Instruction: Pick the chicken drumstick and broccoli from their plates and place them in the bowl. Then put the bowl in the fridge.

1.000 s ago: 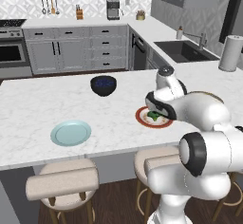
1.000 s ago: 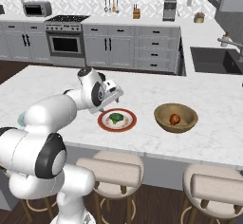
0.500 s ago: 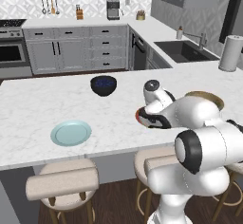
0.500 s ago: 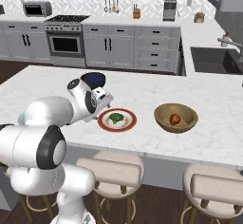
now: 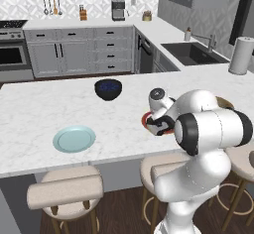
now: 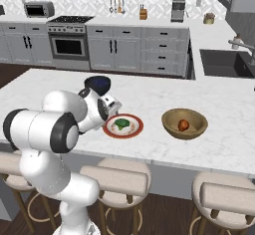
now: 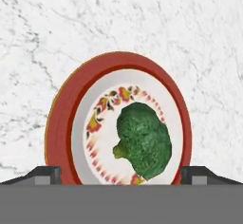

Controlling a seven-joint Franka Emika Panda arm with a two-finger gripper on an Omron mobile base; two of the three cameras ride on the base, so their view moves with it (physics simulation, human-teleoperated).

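Wide-spread and holding nothing, the gripper [image 7: 121, 174] hangs over the near edge of the red-rimmed plate [image 7: 64, 104], its two dark fingertips [image 7: 43, 173] showing at either side of the plate's lower rim in the hand view. The broccoli [image 7: 144, 140] lies on the plate's white centre, a little toward the right fingertip, between the two tips and apart from both. A ring of small red and yellow floral marks runs round the plate's inner band; no writing can be read on it.

From the right base view the white arm [image 6: 60, 122] folds low over the marble island counter [image 6: 234, 104], with its hand at the left edge of the plate and the broccoli in plain sight on it. In the left base view the hand is angled down beside the plate, whose rim shows as a sliver of red.

To the right of the plate in the right base view stands the wooden bowl [image 6: 172, 125], with the chicken drumstick [image 6: 184, 125] lying inside it. The dark navy bowl [image 5: 108, 89] sits farther back on the island, and the pale blue-green plate [image 5: 74, 139] lies well apart toward the left in the left base view, near the counter's front edge.
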